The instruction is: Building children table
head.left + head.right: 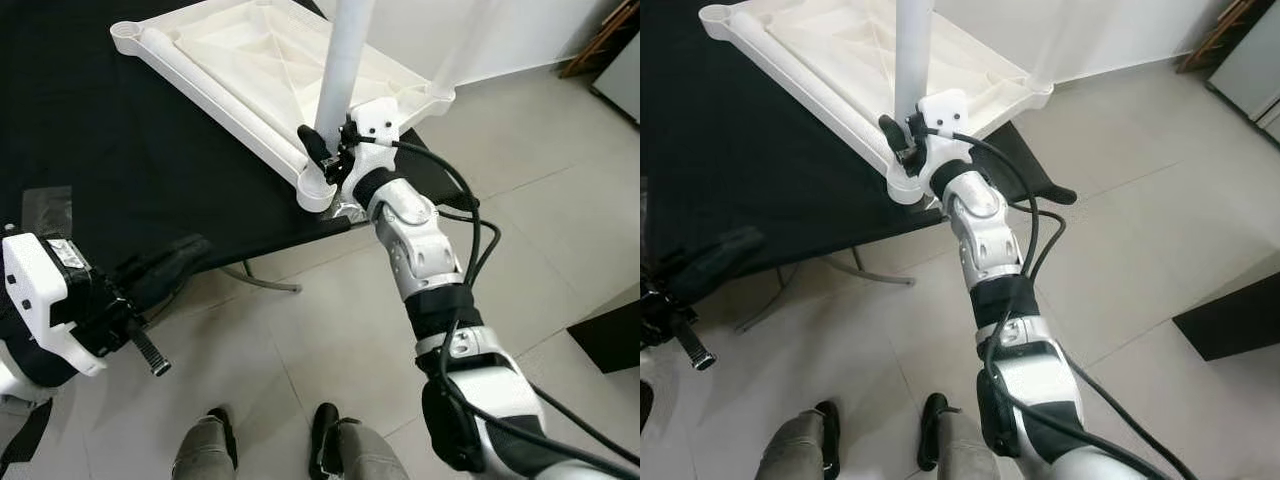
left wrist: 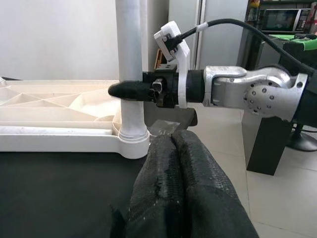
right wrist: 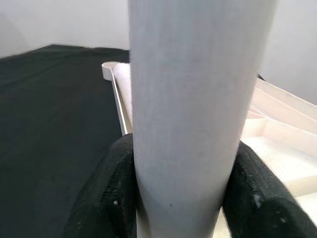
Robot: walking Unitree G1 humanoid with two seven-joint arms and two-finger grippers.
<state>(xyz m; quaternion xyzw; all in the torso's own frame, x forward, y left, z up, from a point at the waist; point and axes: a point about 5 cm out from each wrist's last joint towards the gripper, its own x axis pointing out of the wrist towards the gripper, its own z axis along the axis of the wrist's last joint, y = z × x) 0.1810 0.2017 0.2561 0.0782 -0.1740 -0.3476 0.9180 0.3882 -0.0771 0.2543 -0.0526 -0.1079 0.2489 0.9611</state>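
A black cloth-covered bench carried the white table top, which lay upside down at the bench's far right corner, with one corner socket just at the bench's near edge. A white leg stood upright in that socket. The right gripper was clamped on the leg just above the socket, one black finger on each side. The left gripper hung near the bench's near edge, its two fingers pressed together and holding nothing
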